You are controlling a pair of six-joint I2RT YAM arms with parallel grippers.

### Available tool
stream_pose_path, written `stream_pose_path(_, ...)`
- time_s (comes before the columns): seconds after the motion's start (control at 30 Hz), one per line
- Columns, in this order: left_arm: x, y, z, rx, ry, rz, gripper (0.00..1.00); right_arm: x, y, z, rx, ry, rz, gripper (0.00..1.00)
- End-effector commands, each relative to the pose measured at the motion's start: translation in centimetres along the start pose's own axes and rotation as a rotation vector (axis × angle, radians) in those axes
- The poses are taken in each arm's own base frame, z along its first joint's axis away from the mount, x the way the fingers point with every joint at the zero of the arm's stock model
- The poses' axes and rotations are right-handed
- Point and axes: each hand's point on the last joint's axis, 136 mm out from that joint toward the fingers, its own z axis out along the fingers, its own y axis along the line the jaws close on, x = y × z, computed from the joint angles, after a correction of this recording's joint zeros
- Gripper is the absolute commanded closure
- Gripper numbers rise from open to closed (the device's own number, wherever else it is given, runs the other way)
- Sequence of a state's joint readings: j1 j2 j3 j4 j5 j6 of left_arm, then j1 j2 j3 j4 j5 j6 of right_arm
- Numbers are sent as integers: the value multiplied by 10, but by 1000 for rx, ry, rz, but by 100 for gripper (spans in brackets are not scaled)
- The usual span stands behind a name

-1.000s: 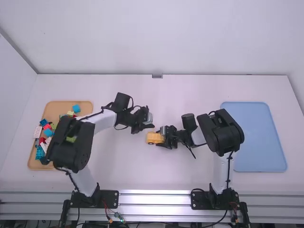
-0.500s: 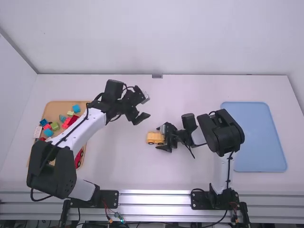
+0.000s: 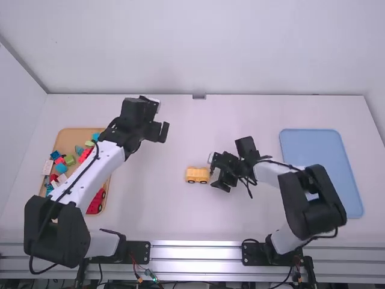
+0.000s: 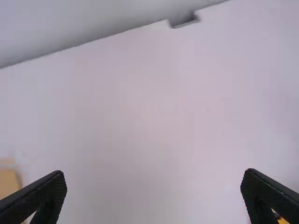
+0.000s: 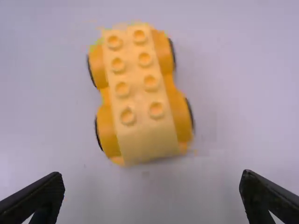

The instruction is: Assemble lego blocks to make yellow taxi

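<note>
One yellow car (image 3: 197, 174) sits midway between the side edges of the tabletop (image 3: 180, 217); just beside it, my right gripper (image 3: 215, 173) has its jaws apart. Nearer the far edge, my left gripper (image 3: 159, 132) has its jaws spread.

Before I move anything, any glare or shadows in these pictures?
High view: bright glare along the metal rail, even light on the white table; right wrist view: faint, soft shading beside the yellow lego car; left wrist view: the wall darkens toward the table.

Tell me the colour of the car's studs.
Yellow, like the car; best in the right wrist view.
</note>
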State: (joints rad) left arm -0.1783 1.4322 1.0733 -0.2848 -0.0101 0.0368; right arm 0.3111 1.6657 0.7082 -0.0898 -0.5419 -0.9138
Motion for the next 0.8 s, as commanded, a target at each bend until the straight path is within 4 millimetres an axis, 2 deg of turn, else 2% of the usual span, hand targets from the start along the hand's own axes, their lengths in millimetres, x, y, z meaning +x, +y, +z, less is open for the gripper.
stream_pose_path(0.0,-6,36,-14,-137,-27,-183,1,-2,-34,-26,177,96,-42,1)
stream_pose_path(0.03,4,57,-17,-209,-7,-291,1,-5,-43,-38,245,112,-32,1)
stream_pose_path(0.13,22,84,-24,-302,34,-425,1,-11,-59,-53,352,115,12,1)
stream_pose_path(0.2,51,115,-34,-388,107,-557,1,-19,-75,-71,463,98,69,1)
stream_pose_path(0.23,53,117,-34,-393,112,-567,1,-19,-76,-72,469,96,72,1)
stream_pose_path(0.3,78,136,-43,-419,183,-677,1,-27,-83,-80,516,74,75,2)
stream_pose_path(0.37,92,140,-45,-367,235,-705,1,-32,-85,-83,533,55,64,1)
stream_pose_path(0.43,107,140,-44,-264,305,-658,1,-39,-91,-87,560,28,52,1)
stream_pose_path(0.57,142,159,-49,-265,423,-636,1,-54,-94,-87,583,-14,15,1)
stream_pose_path(0.6,142,159,-49,-265,423,-636,1,-54,-94,-87,583,-14,15,1)
stream_pose_path(0.7,170,163,-39,-236,528,-580,1,-65,-95,-87,598,-42,-15,1)
stream_pose_path(0.77,177,160,-34,-220,558,-558,1,-68,-96,-88,603,-52,-21,1)
